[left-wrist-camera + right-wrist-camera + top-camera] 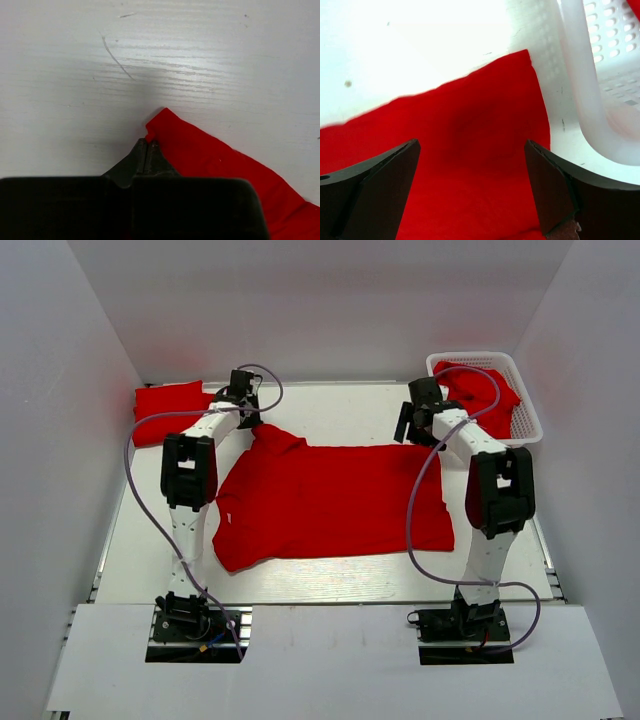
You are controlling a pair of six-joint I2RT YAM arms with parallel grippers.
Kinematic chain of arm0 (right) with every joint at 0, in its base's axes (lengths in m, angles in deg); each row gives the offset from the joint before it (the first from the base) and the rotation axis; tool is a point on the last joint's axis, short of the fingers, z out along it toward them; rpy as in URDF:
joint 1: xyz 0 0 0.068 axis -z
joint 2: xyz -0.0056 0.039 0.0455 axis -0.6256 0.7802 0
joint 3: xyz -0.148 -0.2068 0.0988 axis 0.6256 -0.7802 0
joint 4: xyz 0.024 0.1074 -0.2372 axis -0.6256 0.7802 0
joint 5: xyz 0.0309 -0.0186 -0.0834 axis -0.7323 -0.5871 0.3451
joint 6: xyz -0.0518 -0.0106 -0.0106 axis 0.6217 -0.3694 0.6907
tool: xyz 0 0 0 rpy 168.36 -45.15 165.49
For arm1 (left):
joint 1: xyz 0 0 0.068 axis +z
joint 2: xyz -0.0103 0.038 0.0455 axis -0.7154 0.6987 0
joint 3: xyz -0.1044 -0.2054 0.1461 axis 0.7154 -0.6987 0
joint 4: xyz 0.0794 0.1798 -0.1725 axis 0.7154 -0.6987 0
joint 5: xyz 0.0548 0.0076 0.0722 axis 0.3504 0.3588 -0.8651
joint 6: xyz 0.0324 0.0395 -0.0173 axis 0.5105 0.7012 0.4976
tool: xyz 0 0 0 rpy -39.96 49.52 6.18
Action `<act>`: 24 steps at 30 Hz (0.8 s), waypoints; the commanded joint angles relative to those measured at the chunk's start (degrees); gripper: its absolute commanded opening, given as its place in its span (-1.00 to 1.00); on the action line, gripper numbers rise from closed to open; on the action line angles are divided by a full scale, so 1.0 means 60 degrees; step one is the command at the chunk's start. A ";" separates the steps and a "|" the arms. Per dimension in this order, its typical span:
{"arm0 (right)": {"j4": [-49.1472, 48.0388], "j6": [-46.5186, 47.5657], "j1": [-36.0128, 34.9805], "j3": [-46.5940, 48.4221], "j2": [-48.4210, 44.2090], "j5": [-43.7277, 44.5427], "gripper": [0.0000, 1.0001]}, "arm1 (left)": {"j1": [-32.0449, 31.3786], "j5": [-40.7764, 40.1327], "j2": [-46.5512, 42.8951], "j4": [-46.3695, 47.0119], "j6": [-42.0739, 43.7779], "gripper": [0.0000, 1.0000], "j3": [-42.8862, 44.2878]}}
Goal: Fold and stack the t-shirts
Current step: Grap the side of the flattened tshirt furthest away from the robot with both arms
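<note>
1 folded t-shirt [170, 402] sits at the desk's [330, 585] far-left corner; 1 spread t-shirt [330, 500] lies mid-desk, not yet folded; more t-shirts [480, 390] fill the basket [470, 356]. Left gripper [148, 146] pinches shut on the spread one's far-left corner; right gripper [470, 150] gapes wide, empty, over its far-right corner.

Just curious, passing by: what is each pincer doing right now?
Left pincer: closed, seemingly pinching the spread t-shirt by its corner.
Right pincer: open, holding nothing, above that shirt.
</note>
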 commanded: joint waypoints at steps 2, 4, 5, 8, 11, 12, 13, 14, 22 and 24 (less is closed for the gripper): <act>-0.0260 -0.1527 -0.0061 0.0730 0.0469 0.0995 0.81 | -0.0011 -0.0283 -0.1058 -0.0303 -0.0050 -1.00 0.0388; -0.0391 -0.2315 -0.0105 0.0732 0.0674 0.1039 0.81 | -0.0011 -0.0283 -0.1160 -0.0303 -0.0050 -1.00 0.0096; -0.0377 -0.2611 -0.0091 0.0731 0.0762 0.1316 0.81 | -0.0011 -0.0283 -0.1161 -0.0303 -0.0050 -1.00 -0.0094; -0.0814 -0.3782 -0.0120 0.0526 0.0909 0.1842 0.81 | -0.0011 -0.0370 -0.1337 -0.0303 -0.0137 -1.00 -0.0329; -0.0877 -0.4427 -0.0062 0.0758 0.1275 0.1963 0.81 | -0.0011 -0.0370 -0.1425 -0.0303 -0.0137 -1.00 -0.0447; -0.0832 -0.4517 -0.0032 0.0833 0.1537 0.1977 0.81 | -0.0011 -0.0283 -0.1425 -0.0303 -0.0137 -1.00 -0.0534; -0.0788 -0.4620 -0.0047 0.0892 0.1626 0.2123 0.81 | -0.0011 -0.0283 -0.1425 -0.0303 -0.0137 -1.00 -0.0535; -0.0657 -0.4693 -0.0061 0.1081 0.1685 0.2182 0.81 | -0.0011 -0.0283 -0.1512 -0.0303 -0.0137 -1.00 -0.0535; -0.0451 -0.5016 0.0026 0.1229 0.2520 0.1759 0.81 | -0.0011 -0.0283 -0.1776 -0.0303 -0.0225 -1.00 -0.0726; -0.0305 -0.4958 0.0055 0.1506 0.2754 0.1627 0.81 | -0.0011 -0.0283 -0.1776 -0.0390 -0.0225 -1.00 -0.0813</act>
